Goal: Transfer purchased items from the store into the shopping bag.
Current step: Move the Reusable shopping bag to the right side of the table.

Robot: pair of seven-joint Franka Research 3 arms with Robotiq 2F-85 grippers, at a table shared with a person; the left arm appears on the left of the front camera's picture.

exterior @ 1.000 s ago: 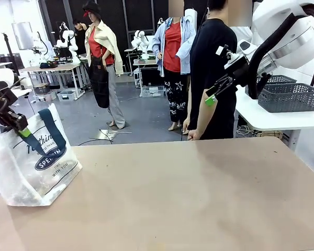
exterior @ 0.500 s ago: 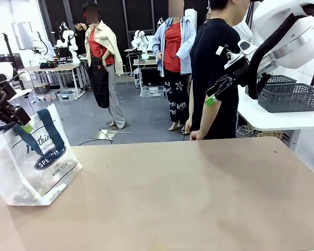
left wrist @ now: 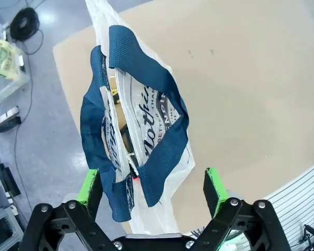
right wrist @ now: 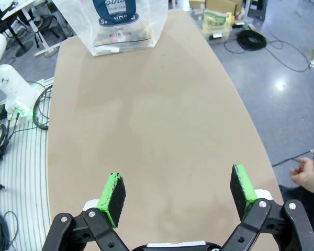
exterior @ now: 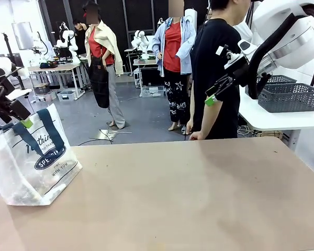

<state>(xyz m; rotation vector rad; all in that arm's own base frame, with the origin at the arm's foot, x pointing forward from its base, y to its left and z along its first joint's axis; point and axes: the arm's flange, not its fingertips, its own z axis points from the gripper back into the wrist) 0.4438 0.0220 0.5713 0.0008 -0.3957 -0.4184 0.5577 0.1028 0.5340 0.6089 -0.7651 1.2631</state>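
Observation:
The shopping bag (exterior: 34, 159) stands upright at the table's near left corner, whitish and translucent, with navy handles (left wrist: 162, 151) and a navy oval logo. My left gripper (exterior: 15, 121) hovers just above its top. In the left wrist view that gripper (left wrist: 152, 188) is open wide, the handles hanging loose below and between the green pads without touching them. A few small items show inside the bag (left wrist: 126, 149). My right gripper (exterior: 212, 97) is raised at the far right, open and holding nothing (right wrist: 179, 196), high over the bare table, with the bag (right wrist: 123, 23) far across it.
A person in a black shirt (exterior: 214, 73) stands at the far edge, one hand (exterior: 191, 135) near the tabletop (exterior: 188, 193). That hand (right wrist: 309, 172) also appears beside the table. Dark grey mesh baskets (exterior: 288, 97) sit on a white side table at right.
My left gripper has opened, let go of the bag's navy handle and lifted slightly up and left. The handle has dropped back. The right arm has not moved.

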